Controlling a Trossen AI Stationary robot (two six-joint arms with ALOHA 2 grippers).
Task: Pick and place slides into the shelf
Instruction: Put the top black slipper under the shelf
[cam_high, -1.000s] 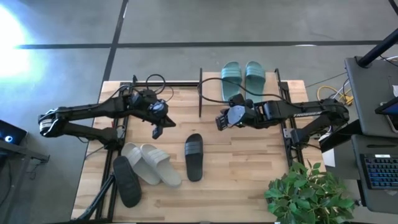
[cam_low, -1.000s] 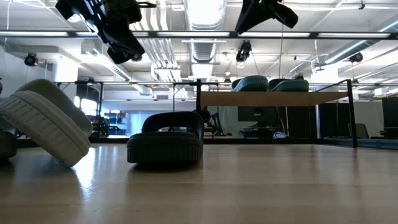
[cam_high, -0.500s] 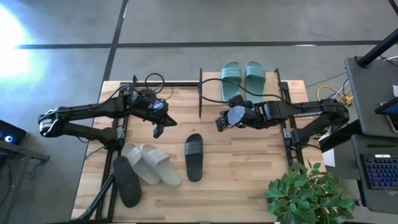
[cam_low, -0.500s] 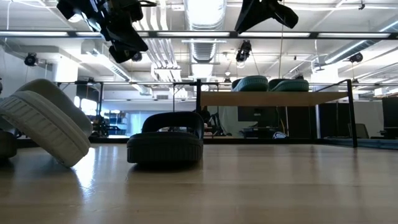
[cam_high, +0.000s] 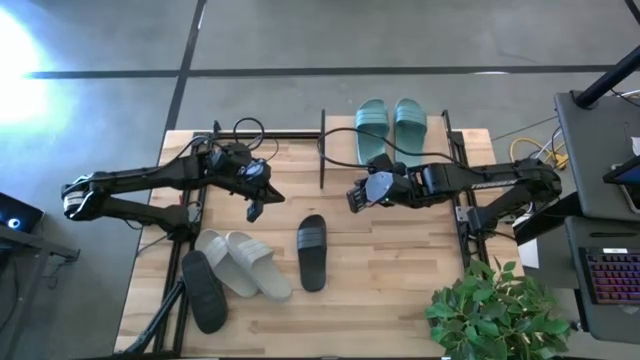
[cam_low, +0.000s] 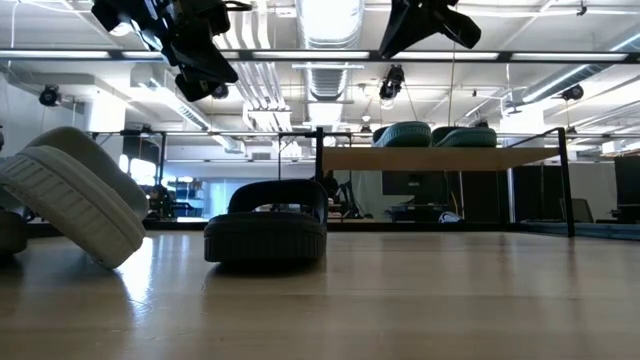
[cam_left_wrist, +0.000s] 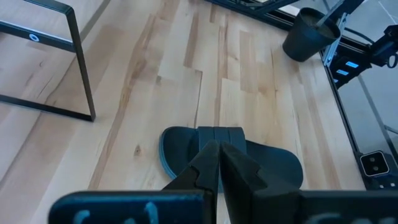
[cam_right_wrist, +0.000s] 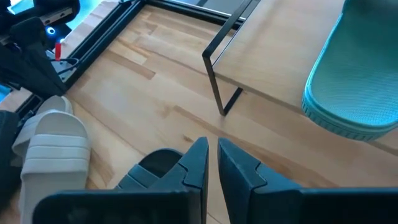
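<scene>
Both grippers hover shut above the table, and neither touches anything. My left gripper (cam_high: 253, 211) (cam_left_wrist: 219, 146) is left of and above a black slide (cam_high: 312, 252) (cam_left_wrist: 273, 165) that lies flat mid-table. My right gripper (cam_high: 352, 195) (cam_right_wrist: 212, 144) hangs in front of the shelf (cam_high: 322, 150) (cam_low: 440, 158) (cam_right_wrist: 280, 56). Two teal slides (cam_high: 372, 128) (cam_high: 408, 120) (cam_right_wrist: 357, 81) sit on its top board. Two light grey slides (cam_high: 243, 262) (cam_low: 70, 195) lie near left, one tilted against the other. A second black slide (cam_high: 204, 291) lies beside them.
A potted plant (cam_high: 490, 310) stands at the table's near right corner. Cables (cam_high: 250, 130) loop at the far edge behind the left arm. A desk with a keyboard (cam_high: 610, 270) is off to the right. Bare board lies between the middle black slide and the shelf.
My left gripper has risen slightly; nothing else has moved.
</scene>
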